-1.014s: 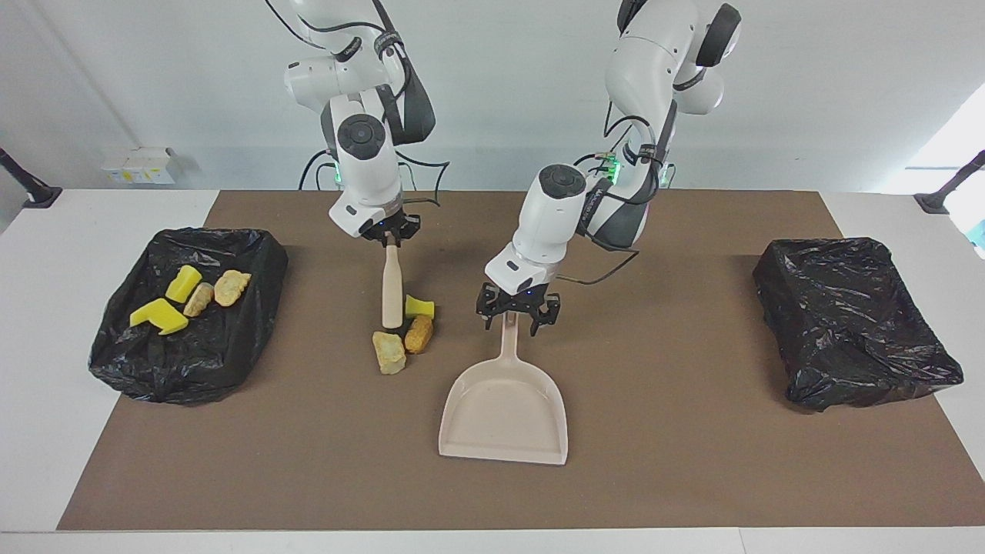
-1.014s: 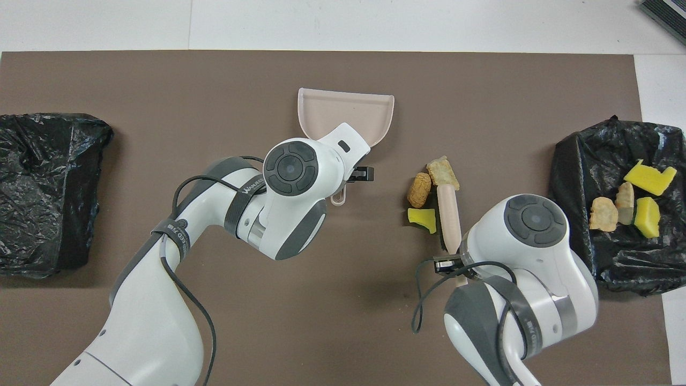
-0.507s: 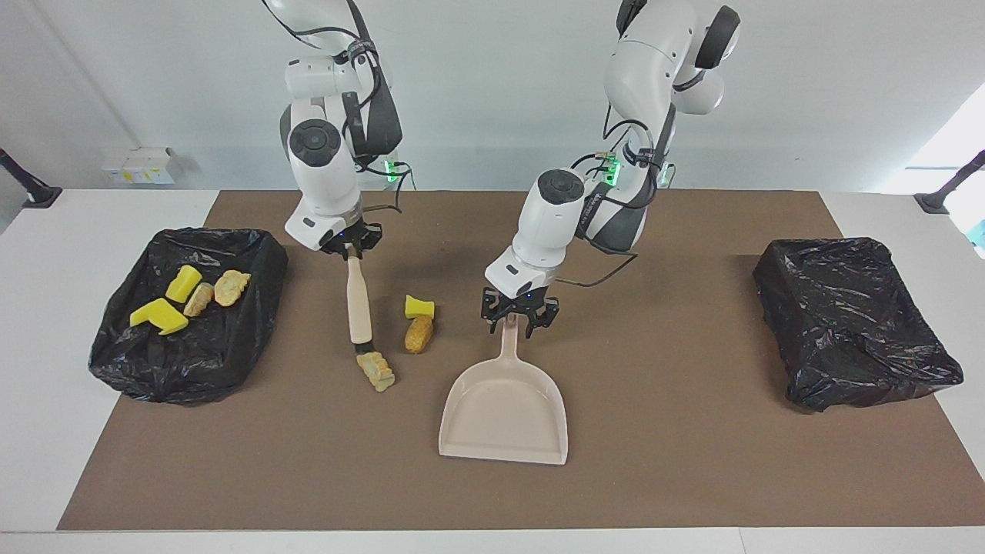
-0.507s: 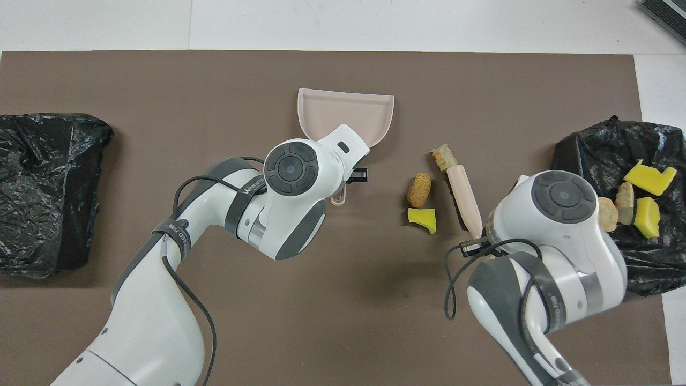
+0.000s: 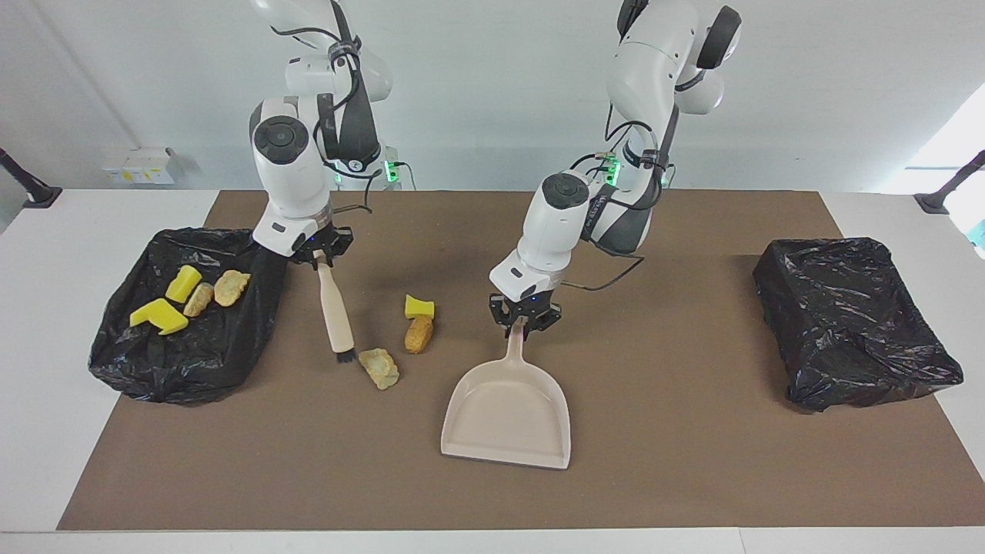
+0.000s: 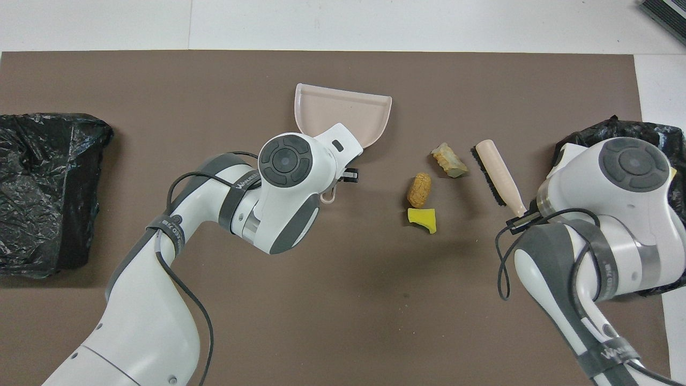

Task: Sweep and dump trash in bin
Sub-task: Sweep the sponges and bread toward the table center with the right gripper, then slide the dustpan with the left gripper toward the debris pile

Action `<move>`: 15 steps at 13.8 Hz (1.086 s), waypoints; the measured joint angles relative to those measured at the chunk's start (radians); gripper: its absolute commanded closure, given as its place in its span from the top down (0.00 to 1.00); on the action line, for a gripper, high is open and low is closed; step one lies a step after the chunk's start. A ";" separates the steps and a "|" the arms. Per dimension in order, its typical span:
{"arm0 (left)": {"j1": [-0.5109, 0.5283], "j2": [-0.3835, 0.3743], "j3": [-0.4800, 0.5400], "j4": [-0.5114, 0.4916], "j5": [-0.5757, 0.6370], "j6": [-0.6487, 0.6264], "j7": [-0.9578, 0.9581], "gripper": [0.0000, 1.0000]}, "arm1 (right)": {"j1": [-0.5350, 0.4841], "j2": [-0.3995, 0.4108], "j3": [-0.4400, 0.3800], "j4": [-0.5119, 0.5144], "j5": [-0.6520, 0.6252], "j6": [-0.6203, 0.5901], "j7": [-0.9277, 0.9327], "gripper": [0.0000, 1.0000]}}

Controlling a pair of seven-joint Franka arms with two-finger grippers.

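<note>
Three trash bits (image 5: 379, 367) loose between brush (image 5: 335, 314) and dustpan (image 5: 506, 413)

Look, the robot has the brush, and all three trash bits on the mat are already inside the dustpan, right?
Not quite. The dustpan is empty. The facing view shows the three bits lying on the mat beside it. The right gripper does hold the brush.

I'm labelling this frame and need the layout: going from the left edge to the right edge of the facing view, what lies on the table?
Bin holding trash → brush → tan lump → yellow sponge chunk → dustpan → empty bin.
</note>
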 measured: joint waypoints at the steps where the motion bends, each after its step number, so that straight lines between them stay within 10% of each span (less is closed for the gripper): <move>1: 0.022 -0.014 0.005 0.004 0.001 -0.050 0.103 0.00 | -0.001 0.023 0.000 0.005 -0.020 0.027 -0.007 0.00; 15: 0.321 -0.248 0.011 -0.035 -0.058 -0.543 1.373 0.00 | 0.175 0.121 0.019 -0.007 0.063 0.093 -0.014 0.00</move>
